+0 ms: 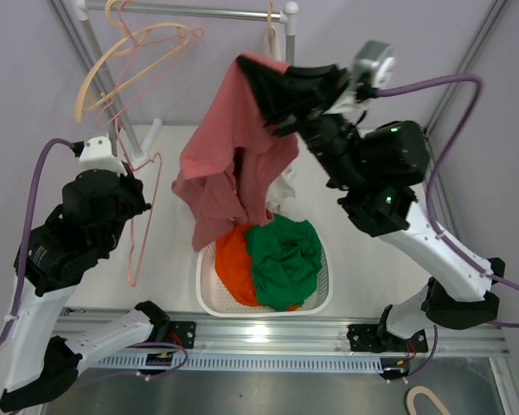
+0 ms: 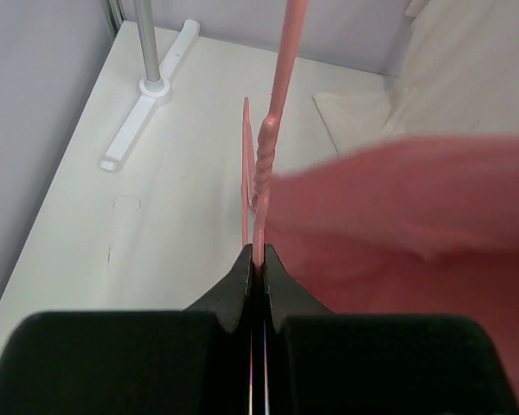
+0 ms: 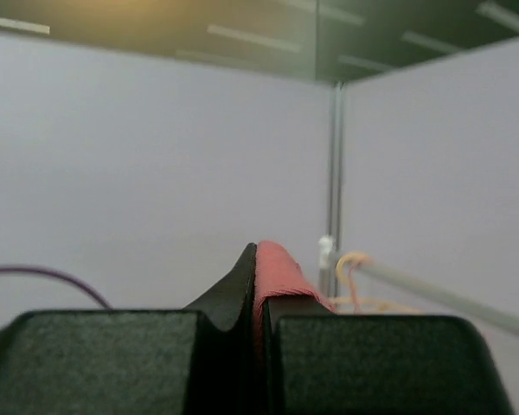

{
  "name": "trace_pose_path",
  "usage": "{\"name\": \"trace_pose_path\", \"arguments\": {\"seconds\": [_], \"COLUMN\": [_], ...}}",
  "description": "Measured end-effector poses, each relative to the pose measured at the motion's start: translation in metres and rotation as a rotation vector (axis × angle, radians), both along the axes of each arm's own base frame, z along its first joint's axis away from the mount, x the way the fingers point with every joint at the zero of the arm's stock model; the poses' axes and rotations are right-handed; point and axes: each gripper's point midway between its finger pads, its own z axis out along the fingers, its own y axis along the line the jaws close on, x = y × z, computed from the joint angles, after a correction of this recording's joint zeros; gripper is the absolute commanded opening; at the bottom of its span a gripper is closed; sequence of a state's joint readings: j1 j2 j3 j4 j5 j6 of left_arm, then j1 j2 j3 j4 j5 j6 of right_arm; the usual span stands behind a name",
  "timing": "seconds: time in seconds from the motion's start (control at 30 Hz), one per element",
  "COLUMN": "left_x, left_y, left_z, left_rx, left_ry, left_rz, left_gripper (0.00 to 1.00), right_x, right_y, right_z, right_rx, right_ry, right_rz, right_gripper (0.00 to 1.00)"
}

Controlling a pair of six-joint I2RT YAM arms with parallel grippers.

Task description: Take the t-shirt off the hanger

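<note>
The pink-red t-shirt (image 1: 233, 164) hangs bunched from my right gripper (image 1: 253, 73), which is shut on its upper edge and holds it high above the basket. In the right wrist view the fabric (image 3: 275, 264) sticks out between the shut jaws. My left gripper (image 1: 141, 206) is shut on a thin pink wire hanger (image 1: 156, 186) at the left, over the table. In the left wrist view the jaws pinch the hanger (image 2: 266, 156), and the t-shirt (image 2: 406, 225) fills the right side. In the top view a gap shows between shirt and hanger.
A white basket (image 1: 209, 298) with an orange cloth (image 1: 232, 259) and a green cloth (image 1: 285, 251) sits at the front centre. A rack rail (image 1: 199, 11) at the back carries cream and pink hangers (image 1: 138, 52). Its white foot (image 2: 147, 95) stands at the left. A white cloth (image 2: 467, 69) lies behind.
</note>
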State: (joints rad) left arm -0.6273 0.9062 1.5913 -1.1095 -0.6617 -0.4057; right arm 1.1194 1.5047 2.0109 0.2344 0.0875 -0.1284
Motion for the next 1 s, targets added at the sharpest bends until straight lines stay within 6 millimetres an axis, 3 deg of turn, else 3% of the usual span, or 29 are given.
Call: {"name": "trace_pose_path", "arguments": {"seconds": [0.13,0.2,0.3,0.37,0.47,0.53,0.67,0.77,0.83,0.93,1.0], "left_x": [0.006,0.010,0.016,0.021,0.029,0.037,0.058,0.077,0.089,0.104,0.114], "left_y": [0.002,0.004,0.004,0.004,0.005,0.006,0.003,-0.005,-0.008,-0.013,-0.019], "left_z": [0.006,0.008,0.008,0.008,0.009,0.009,0.014,0.017,0.024,0.042,0.060], "left_rx": [0.000,0.002,0.003,0.009,0.016,0.021,0.018,0.011,0.007,0.004,-0.001], "left_ry": [-0.027,-0.033,-0.038,-0.038,-0.039,-0.037,-0.046,-0.053,-0.065,-0.104,-0.141], "left_rz": [0.023,0.036,0.052,0.061,0.074,0.083,0.085,0.062,0.050,0.031,0.015], "left_gripper": [0.01,0.01,0.01,0.01,0.01,0.01,0.01,0.01,0.01,0.01,0.01], "right_x": [-0.018,-0.025,-0.028,-0.024,-0.006,0.009,0.036,0.020,-0.001,-0.034,-0.047], "right_y": [-0.050,-0.065,-0.075,-0.073,-0.058,-0.044,-0.022,-0.014,-0.016,-0.024,-0.027], "right_z": [0.055,0.068,0.068,0.046,-0.019,-0.082,-0.246,-0.363,-0.421,-0.475,-0.492], "right_rx": [0.134,0.165,0.161,0.123,0.025,-0.073,-0.293,-0.477,-0.576,-0.711,-0.774], "right_ry": [-0.096,-0.122,-0.121,-0.085,0.035,0.142,0.450,0.687,0.822,0.977,1.047], "right_rz": [-0.044,-0.056,-0.067,-0.077,-0.088,-0.084,-0.060,0.016,0.064,0.113,0.131], "right_gripper": [0.00,0.00,0.00,0.00,0.00,0.00,0.00,0.00,0.00,0.00,0.00]}}
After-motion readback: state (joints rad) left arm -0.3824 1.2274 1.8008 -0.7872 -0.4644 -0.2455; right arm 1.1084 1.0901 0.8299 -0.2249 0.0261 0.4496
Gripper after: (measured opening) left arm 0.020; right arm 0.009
